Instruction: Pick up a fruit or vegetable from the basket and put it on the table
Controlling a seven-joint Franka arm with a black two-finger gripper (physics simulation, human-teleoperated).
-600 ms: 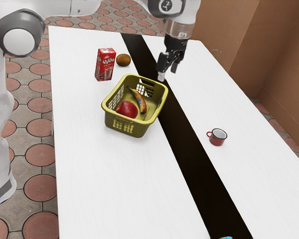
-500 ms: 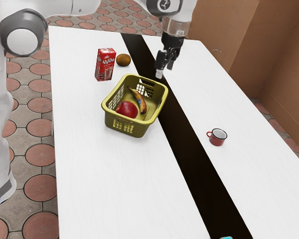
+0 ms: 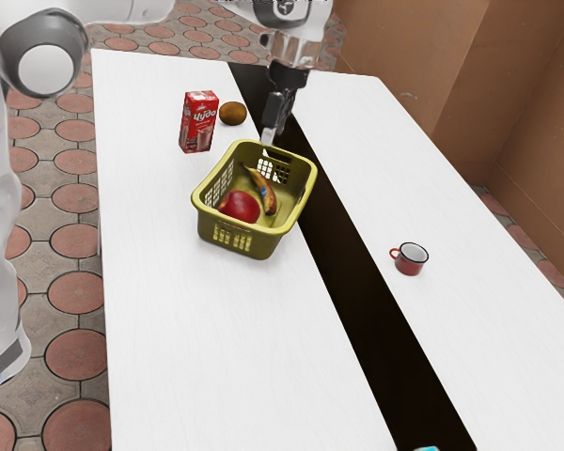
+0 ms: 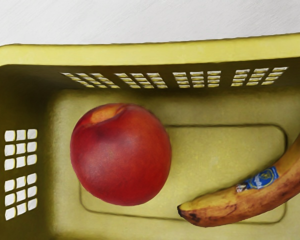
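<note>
My gripper [image 3: 269, 137] hangs over the far side of the yellow-green basket [image 3: 201, 214] in the exterior view, close to its far rim in the picture. In the basket lie a red peach-like fruit [image 3: 240, 208] and a banana [image 3: 267, 195]. From the wrist view I look down into the basket [image 4: 140, 54]: the red fruit [image 4: 121, 155] rests on the bottom near one end wall, and the banana [image 4: 240, 204] lies beside it, apart from it, with a blue sticker on its peel. Both fruits are below my hand, neither one held.
A red drink carton [image 3: 198, 122] and a brown kiwi-like fruit [image 3: 232, 114] stand on the white table [image 3: 197, 338] behind the basket. Toward the exterior view's right is a red mug [image 3: 411, 258]. A black strip [image 3: 357, 310] runs along the table.
My hand has moved toward the exterior view's left, from beyond the basket's far right corner to over its far rim. The basket, both fruits in it and the other objects have stayed put.
</note>
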